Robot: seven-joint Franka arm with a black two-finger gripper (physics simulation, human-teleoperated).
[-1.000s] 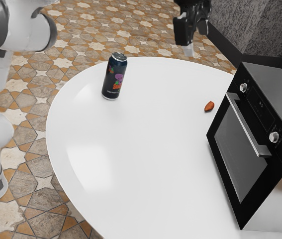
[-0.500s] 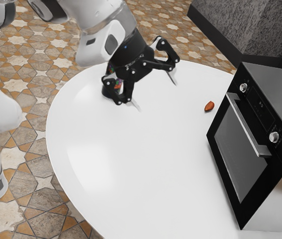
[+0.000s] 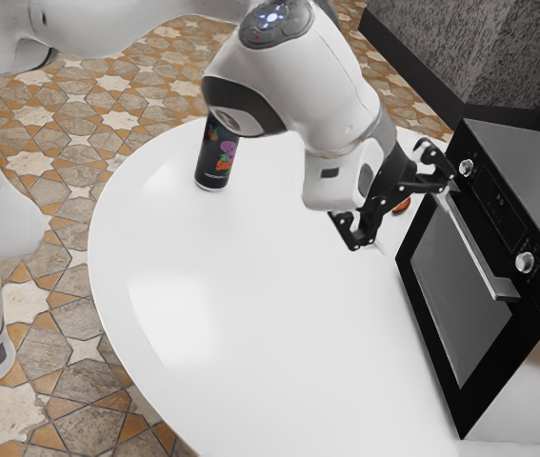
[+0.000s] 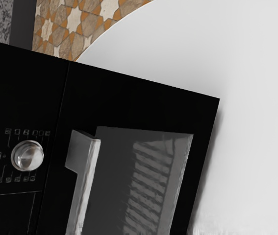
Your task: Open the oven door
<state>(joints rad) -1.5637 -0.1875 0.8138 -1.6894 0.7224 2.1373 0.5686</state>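
The gripper [image 3: 414,225] is spread wide and empty, one finger near the handle [image 3: 477,248] (whether touching, I cannot tell); the oven door [image 3: 447,300] is closed, at the exterior view's right.

The desk [image 3: 279,333] is finished in smooth, glossy white, with a bright reflection seen at its left in the exterior view. The oven door [image 4: 143,88] is faced in smooth black around a dark, glass-like window [image 4: 114,186]. A brushed-metal look is shown by the handle [image 4: 82,191]; a polished metallic finish is shown by the knob [image 4: 27,155]. Smooth, plastic-like white shells are carried by the arm [image 3: 298,86].
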